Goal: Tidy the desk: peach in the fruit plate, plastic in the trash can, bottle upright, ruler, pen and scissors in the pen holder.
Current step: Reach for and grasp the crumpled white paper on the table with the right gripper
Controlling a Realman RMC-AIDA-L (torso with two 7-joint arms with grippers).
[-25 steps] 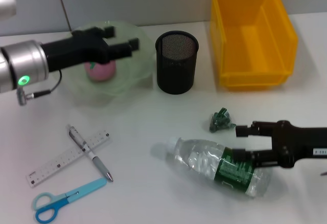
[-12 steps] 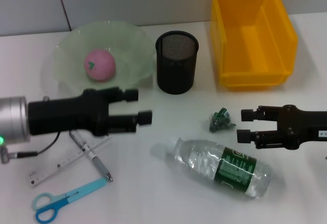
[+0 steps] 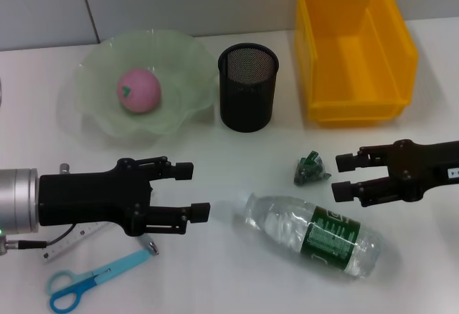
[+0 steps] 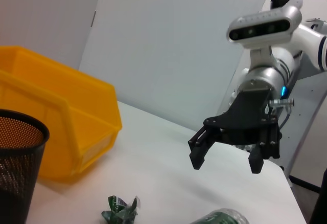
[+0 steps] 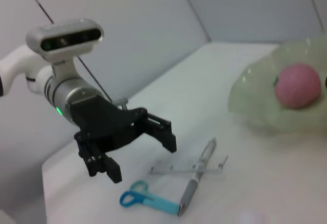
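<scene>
**Desk half tidied, both grippers spread empty**

Peach sitting in fruit plate at ten o'clock. Bottle lying flat at five o'clock, crumpled plastic just above. Left gripper, jaws apart and empty, covering ruler and pen; scissors at seven. Right gripper, released, beside plastic. Pen holder and trash can toward twelve.

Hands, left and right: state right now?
Left hand: open, empty, above the pen and ruler.
Right hand: open, empty, beside the crumpled plastic, above the lying bottle.
</scene>
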